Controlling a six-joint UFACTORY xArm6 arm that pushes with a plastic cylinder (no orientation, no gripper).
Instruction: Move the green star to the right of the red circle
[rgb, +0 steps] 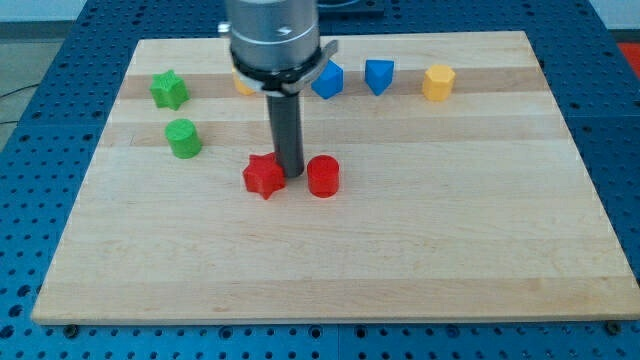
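My tip (292, 176) rests on the tabletop (420, 250) between the red star (263, 176) and the red circle (323, 176), just beside both. There is no claw on this arm, only the bare rod, so nothing is held. The green star (169, 90) lies well apart from the red circle, toward the view's upper left, with a green cylinder (184, 138) just below it. The risk, as I judge it: leaving this narrow gap carelessly could nudge the red circle, shifting the reference. Sweeping toward the green star might also catch the green cylinder.
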